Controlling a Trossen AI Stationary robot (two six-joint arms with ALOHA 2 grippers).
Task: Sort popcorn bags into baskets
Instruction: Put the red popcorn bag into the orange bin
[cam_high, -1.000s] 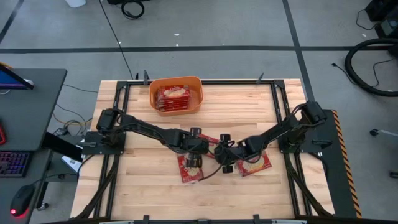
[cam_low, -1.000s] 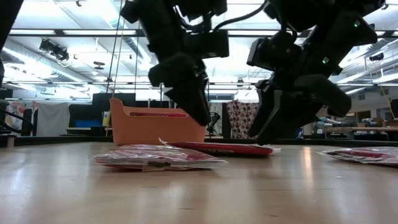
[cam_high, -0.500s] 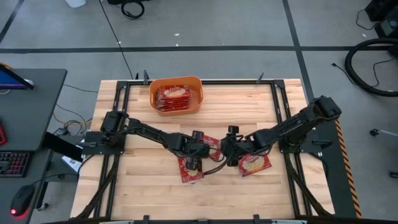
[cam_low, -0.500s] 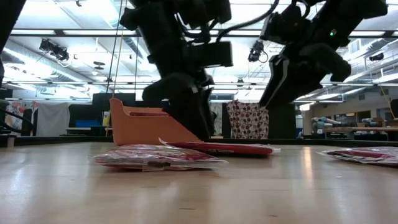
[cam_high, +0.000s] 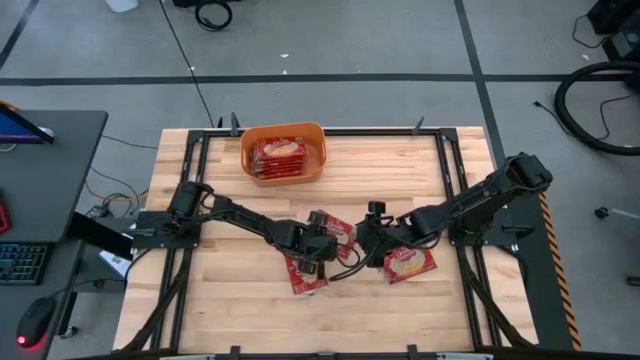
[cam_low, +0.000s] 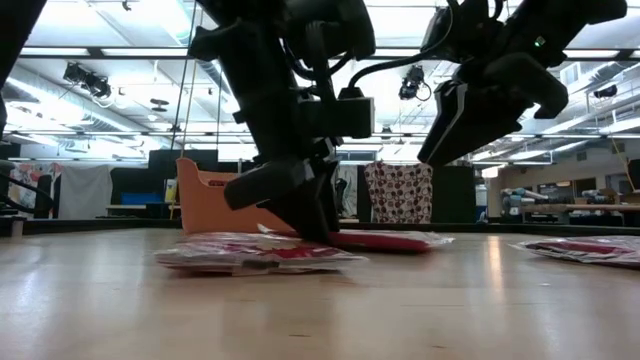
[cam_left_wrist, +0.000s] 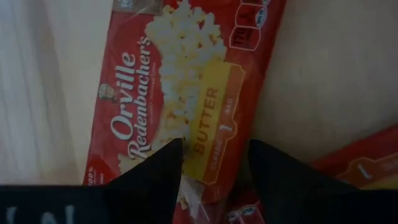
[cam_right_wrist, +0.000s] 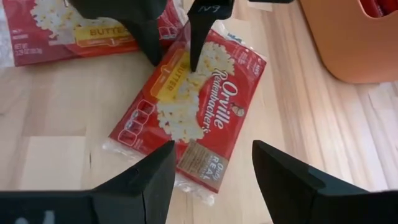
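Note:
Three flat red popcorn bags lie on the wooden table. The middle bag (cam_high: 341, 228) lies flat between my two grippers. It also shows in the left wrist view (cam_left_wrist: 186, 87) and the right wrist view (cam_right_wrist: 193, 112). My left gripper (cam_high: 321, 247) is open, and its fingers point down on this bag's butter-label end. My right gripper (cam_high: 364, 240) is open and empty. It hangs raised above the table in the low view (cam_low: 480, 120), just right of the middle bag. A second bag (cam_high: 305, 275) lies nearer. A third bag (cam_high: 410, 263) lies to the right. My left gripper comes from above, its fingers slanting down. The two open fingertips (cam_right_wrist: 194, 67) stand on the middle bag's top face, one on either side of the yellow butter label (cam_left_wrist: 208, 118) near its left end. Nothing is pinched. The bag lies flat on the table.
The orange basket (cam_high: 283, 128) stands at the far edge, left of centre, with several red bags (cam_high: 280, 155) lying in it. The near bag (cam_low: 250, 252) lies close beside my left gripper. There is bare wood toward the near edge and along the table's left and right sides.
My left gripper has gone down onto the middle bag and shifted a little toward the near edge. My right gripper has lifted up from the table beside that bag and now hangs well above it.

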